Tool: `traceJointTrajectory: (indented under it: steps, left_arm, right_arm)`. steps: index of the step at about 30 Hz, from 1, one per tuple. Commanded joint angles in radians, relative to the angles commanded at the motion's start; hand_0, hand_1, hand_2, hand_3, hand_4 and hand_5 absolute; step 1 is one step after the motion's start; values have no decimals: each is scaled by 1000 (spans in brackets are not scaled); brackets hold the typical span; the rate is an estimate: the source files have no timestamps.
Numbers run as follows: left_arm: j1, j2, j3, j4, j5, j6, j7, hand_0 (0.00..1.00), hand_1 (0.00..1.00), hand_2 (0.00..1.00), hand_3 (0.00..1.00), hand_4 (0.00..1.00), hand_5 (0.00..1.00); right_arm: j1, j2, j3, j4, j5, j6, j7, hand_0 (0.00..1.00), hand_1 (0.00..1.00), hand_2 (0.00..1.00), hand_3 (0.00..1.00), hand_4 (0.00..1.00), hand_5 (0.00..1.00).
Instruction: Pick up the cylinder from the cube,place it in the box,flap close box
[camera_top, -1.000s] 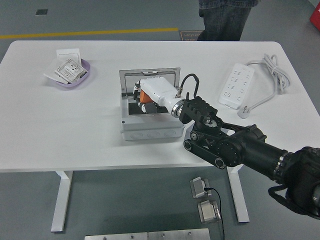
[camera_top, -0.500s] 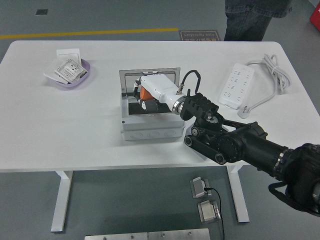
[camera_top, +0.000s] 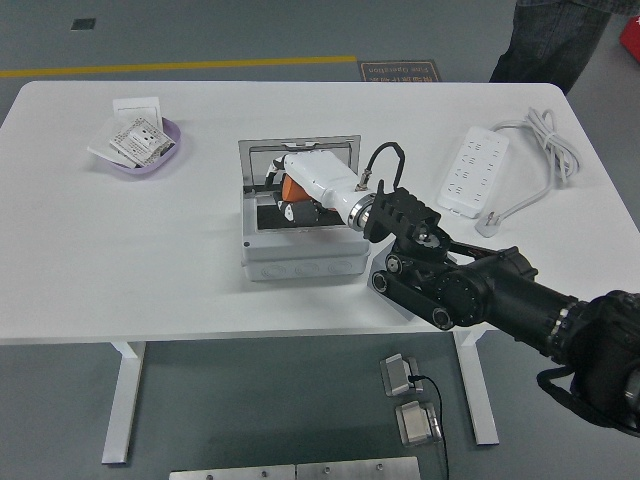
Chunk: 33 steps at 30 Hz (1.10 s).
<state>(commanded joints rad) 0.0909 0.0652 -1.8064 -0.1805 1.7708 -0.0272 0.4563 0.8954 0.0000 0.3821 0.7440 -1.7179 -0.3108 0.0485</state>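
A grey box (camera_top: 300, 255) stands at the table's middle with its lid (camera_top: 299, 152) raised upright at the back. My right hand (camera_top: 288, 200), white-shelled with dark fingers, reaches from the lower right into the open box. Its fingers are curled around an orange cylinder (camera_top: 289, 188), held low inside the box over the dark interior. The cube is partly visible under my right arm, just right of the box; the hand hides most of the box's inside. My left arm is out of view.
A purple dish (camera_top: 145, 147) with paper packets sits at the back left. A white power strip (camera_top: 473, 170) with its coiled cable (camera_top: 545, 140) lies at the right. A person (camera_top: 545, 40) stands beyond the table's far right edge.
My right hand has shifted slightly to the right inside the box with the cylinder. The person at the far side has walked to the right.
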Motion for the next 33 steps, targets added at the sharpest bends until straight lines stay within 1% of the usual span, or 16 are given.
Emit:
traceJointTrajectory:
  steps: [3, 4, 9, 10, 15, 16, 18, 21, 22, 25, 27, 28, 33]
  left_arm:
    - [-1, -1, 1, 0, 1, -1, 0, 656, 669, 587, 616, 729, 426]
    - [-1, -2, 1, 0, 1, -1, -1, 656, 669, 585, 617, 729, 424]
    - [-3, -4, 10, 0, -5, -3, -3, 656, 669, 585, 617, 729, 424]
    - [-3, -5, 11, 0, -5, -4, -3, 656, 669, 584, 616, 729, 425]
    - [-4, -7, 18, 0, -7, -7, -5, 656, 669, 584, 616, 729, 425]
    - [-3, -7, 17, 0, -6, -8, -5, 656, 668, 584, 616, 729, 425]
    - [-2, -8, 15, 0, -2, -9, -4, 656, 668, 584, 616, 729, 425]
    - [0, -9, 12, 0, 3, -9, -4, 656, 668, 584, 616, 729, 425]
    - [1, -10, 13, 0, 2, -9, -5, 656, 667, 574, 614, 725, 418]
    - [5, -13, 15, 0, 1, -9, -5, 656, 667, 574, 614, 725, 418]
    - [8, -14, 18, 0, -3, -9, -6, 656, 667, 574, 614, 725, 418]
    - [10, -15, 18, 0, -4, -8, -6, 655, 666, 571, 614, 725, 415]
    - [18, -18, 19, 0, -8, -7, -6, 655, 666, 571, 614, 725, 415]
  right_arm:
    - [-3, 0, 1, -4, 8, -5, 2, 385, 438, 615, 729, 794, 371]
    - [-3, 0, 2, -5, 10, -6, 3, 495, 491, 631, 763, 872, 447]
    - [-7, 0, 9, -7, 19, -11, 8, 495, 491, 631, 763, 872, 447]
    - [-8, 0, 10, -7, 20, -11, 9, 525, 501, 634, 769, 879, 453]
    - [-12, 0, 12, -3, 18, -10, 7, 525, 501, 634, 769, 879, 453]
    - [-13, 0, 14, 0, 18, -9, 6, 551, 501, 632, 771, 881, 462]
    - [-15, 0, 19, 11, 25, -8, 4, 551, 501, 632, 771, 881, 462]
    - [-21, 0, 28, 41, 52, -6, 1, 551, 501, 632, 771, 881, 462]
    - [-24, 0, 31, 56, 62, -5, -1, 565, 450, 609, 768, 882, 466]
    - [-37, -14, 42, 111, 102, 2, -11, 565, 450, 609, 768, 882, 466]
    - [-49, -36, 49, 155, 132, 11, -21, 565, 450, 609, 768, 882, 466]
    - [-54, -47, 52, 174, 143, 15, -26, 548, 430, 605, 765, 880, 472]
    - [-76, -108, 74, 280, 181, 43, -51, 548, 430, 605, 765, 880, 472]
